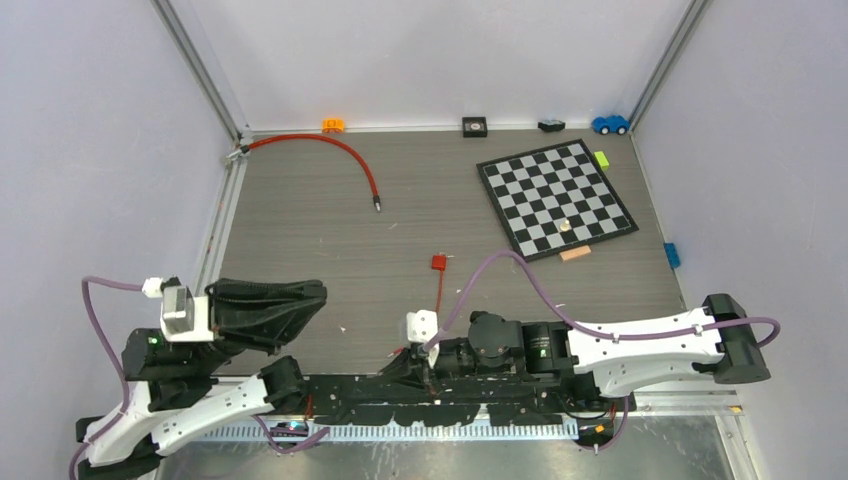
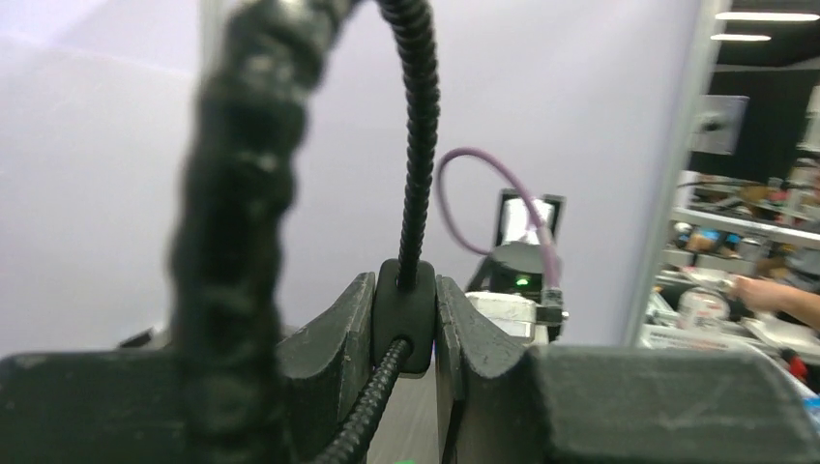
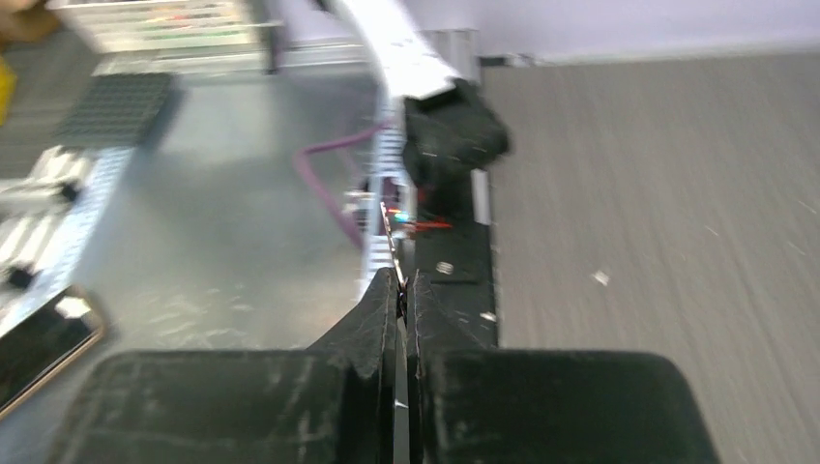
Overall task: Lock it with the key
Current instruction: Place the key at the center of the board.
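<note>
**Right gripper (image 3: 398, 290) is being pressed shut on the key**

A thin key (image 3: 391, 242) is being pinched between its closed jaws, pointing to 12 o'clock in the wrist view. A black lock block (image 2: 404, 324), with its ribbed cable (image 2: 418, 145), is being squeezed by the left gripper (image 2: 404, 285), opened only a little. From above, that gripper is being held at 8 o'clock on the table (image 1: 400, 200). Where the key goes in is not being shown. The key should be lined up straight and pushed in slowly before being turned.
</note>
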